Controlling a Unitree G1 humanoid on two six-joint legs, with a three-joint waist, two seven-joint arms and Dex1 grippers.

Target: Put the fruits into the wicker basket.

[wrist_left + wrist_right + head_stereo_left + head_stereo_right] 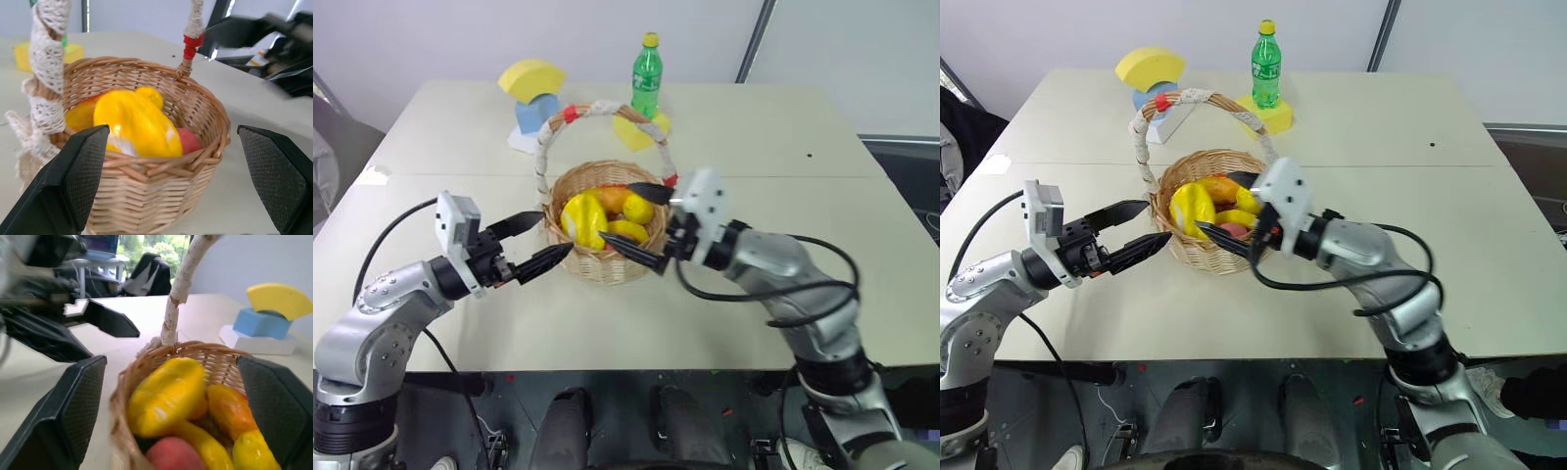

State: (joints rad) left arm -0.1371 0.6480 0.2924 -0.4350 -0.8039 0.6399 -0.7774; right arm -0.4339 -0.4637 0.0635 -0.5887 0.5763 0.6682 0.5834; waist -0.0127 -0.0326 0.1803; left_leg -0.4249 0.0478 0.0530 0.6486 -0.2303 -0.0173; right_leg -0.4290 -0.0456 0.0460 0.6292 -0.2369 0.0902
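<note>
The wicker basket [603,266] stands at mid-table, its white-wrapped handle [597,108] arching over it. Inside lie the fruits: a yellow ridged starfruit [583,217], a lemon [638,208], a banana [627,231], an orange mango [613,198] and a pinkish-red peach [173,455]. My left gripper [554,235] is open just beside the basket's left wall, pointing at it, with nothing between its fingers. My right gripper [615,211] reaches over the right rim above the fruits, open and empty.
Behind the basket stand a green bottle [647,74], a yellow foam arc [532,76] on a blue block [535,113], and another yellow block [640,129]. The table's front edge [607,364] runs just below both arms.
</note>
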